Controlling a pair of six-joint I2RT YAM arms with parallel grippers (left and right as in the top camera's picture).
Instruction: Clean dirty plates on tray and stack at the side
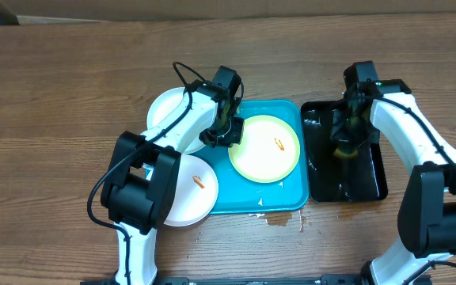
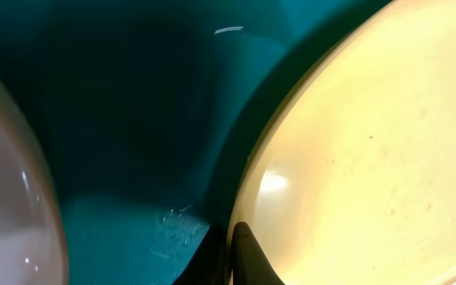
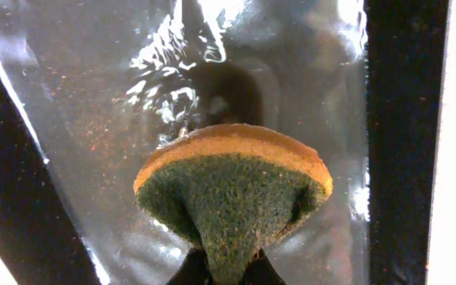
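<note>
Near edge: small wet puddle (image 1: 279,218) on the counter (image 1: 54,119), just off the turquoise tray (image 1: 287,198) at its 6 o'clock.

Smeared white plate (image 1: 188,190) sits at the tray's 8 o'clock, mostly on the tray. Its edge meets the tray's rim, and it has an orange streak near centre.

Green-rimmed plate (image 1: 265,148) lies flat on the tray, centre-right, with a small orange smear (image 1: 279,144) at about 2 o'clock on its face.

Left tool (image 1: 226,133) is at that plate's 9 o'clock rim. The wrist view shows two dark fingers (image 2: 248,257) right at the rim with the cream plate face beside them. The second finger is on the other side of the rim, but I can't tell whether it's clamped or just resting there.

Black tray (image 1: 370,178) is just beside the turquoise one at 3 o'clock, and its floor is wet and glossy.

Right tool (image 1: 345,142) is over the black tray and pinches the sponge (image 3: 232,190). The green scrub face is toward the camera, the orange layer behind it, and the sponge is squeezed to a wedge between the fingers.

Plain white plate (image 1: 165,119) is farthest, on the tray at its 10 o'clock, partly hidden by the left arm.
</note>
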